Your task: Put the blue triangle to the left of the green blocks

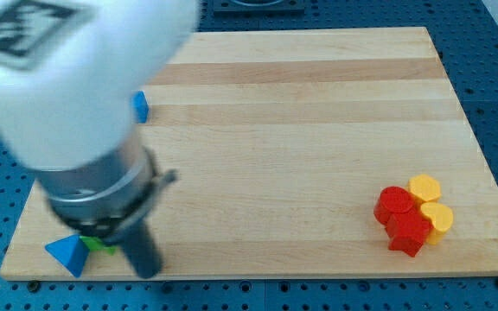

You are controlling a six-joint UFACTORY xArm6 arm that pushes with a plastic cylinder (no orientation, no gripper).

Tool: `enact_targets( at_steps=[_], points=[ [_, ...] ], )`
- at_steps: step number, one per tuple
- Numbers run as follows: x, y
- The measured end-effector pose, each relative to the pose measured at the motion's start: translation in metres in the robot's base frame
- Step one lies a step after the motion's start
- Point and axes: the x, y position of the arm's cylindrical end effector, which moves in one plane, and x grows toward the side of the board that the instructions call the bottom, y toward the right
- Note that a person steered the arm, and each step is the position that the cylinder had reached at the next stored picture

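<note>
At the view's top left, my arm [76, 95] fills the corner as a large blurred white and grey mass, hiding much of the counter [301, 112] beneath it. My tip [149, 269] ends near the counter's bottom edge, just to the right of the blue triangle [67, 254]; I cannot tell whether they touch. The tool is a plain rod, with nothing to part or clamp. Only a sliver of a green block [100, 246] shows between the triangle and the rod, so I cannot make out its shape or whether more green lies behind. A second blue block [140, 107] peeks from the arm's right edge, half hidden, shape unclear. Well apart, at the bottom right, sit two red blocks [402, 220] and two yellow blocks [430, 204], clustered and touching. Blue pegboard [491, 52] surrounds the counter.
</note>
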Motion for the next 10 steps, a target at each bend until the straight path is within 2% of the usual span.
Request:
enact_targets(
  at_steps=[4,6,8,10],
  points=[
    [0.000,-0.055],
    [0.000,-0.107],
    [0.000,-0.108],
    [-0.008,-0.152]
  ],
)
